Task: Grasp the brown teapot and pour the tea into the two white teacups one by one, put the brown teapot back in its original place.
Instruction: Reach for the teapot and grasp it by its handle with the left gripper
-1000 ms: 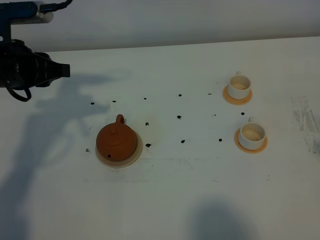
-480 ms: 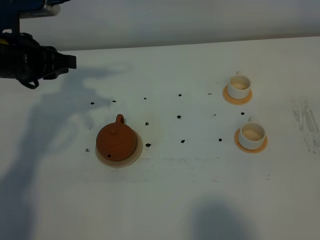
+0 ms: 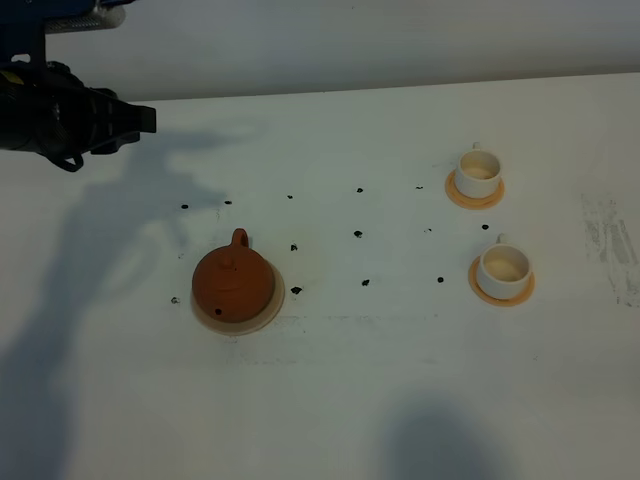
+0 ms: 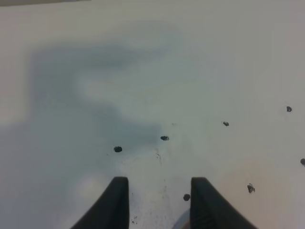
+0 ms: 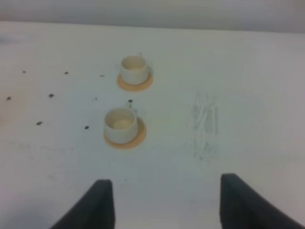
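Reddish-brown clay marks the brown teapot (image 3: 233, 285), which sits upright with its lid on, centred on the cream disc (image 3: 271, 313) on the white surface (image 3: 350, 400). Its loop handle is turned toward the back wall. Well to the right of the teapot stand two white teacups, apart from each other and each resting on one of the orange-tan coasters (image 3: 474, 203). The rear teacup (image 3: 479, 170) sits farther back than the teapot, the front teacup (image 3: 503, 268) roughly level with it. Small black specks (image 3: 358, 234) dot the surface between the teapot and the cups, and grey scuff marks (image 3: 610, 250) lie beyond the cups on the far right. The left hand (image 3: 148, 120) hovers well behind and to the left of the teapot, casting a broad shadow. Its wrist camera shows the dark fingers (image 4: 119, 202) parted, with only bare surface and specks between them. The right hand (image 5: 167, 205) is outside the overhead view. Its own camera shows its fingers spread wide and gripping nothing, with both teacups ahead of it.
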You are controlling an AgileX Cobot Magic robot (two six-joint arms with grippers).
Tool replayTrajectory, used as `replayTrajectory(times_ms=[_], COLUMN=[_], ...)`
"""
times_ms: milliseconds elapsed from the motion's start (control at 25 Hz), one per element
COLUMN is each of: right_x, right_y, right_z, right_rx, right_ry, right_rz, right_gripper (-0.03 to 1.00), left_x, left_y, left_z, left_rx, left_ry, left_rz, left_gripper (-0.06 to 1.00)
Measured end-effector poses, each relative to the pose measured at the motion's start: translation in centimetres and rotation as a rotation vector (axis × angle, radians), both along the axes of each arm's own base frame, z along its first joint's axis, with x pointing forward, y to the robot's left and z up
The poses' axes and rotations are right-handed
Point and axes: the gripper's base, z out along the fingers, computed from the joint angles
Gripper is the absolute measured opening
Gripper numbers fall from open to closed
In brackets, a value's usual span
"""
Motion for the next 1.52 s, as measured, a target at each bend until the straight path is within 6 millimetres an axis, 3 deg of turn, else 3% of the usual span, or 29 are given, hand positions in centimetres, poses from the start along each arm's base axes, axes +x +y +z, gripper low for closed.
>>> replayTrajectory(times_ms=[240, 920, 1280, 1520], right_x=[0.5, 0.5, 0.6, 0.6], right_y=[0.0, 0.0, 0.2, 0.2], right_z=[-2.1, -2.2, -2.2, -2.2], right_rx=[-0.016, -0.014, -0.006, -0.004], right_ry=[0.089, 0.097, 0.098, 0.098], right_rz=[-0.002, -0.046, -0.226, -0.242], right_gripper=[0.48, 0.48, 0.48, 0.48], left_x=[1.5, 6.1, 6.2, 5.9], left_y=[-0.7, -3.8, -5.3, -5.5], left_z=[0.5, -0.8, -1.1, -1.3], left_rx=[-0.003, 0.005, 0.021, 0.024], left_ry=[0.020, 0.059, 0.059, 0.096], left_rz=[-0.026, -0.123, -0.173, -0.191], left_gripper=[0.30, 0.30, 0.30, 0.30])
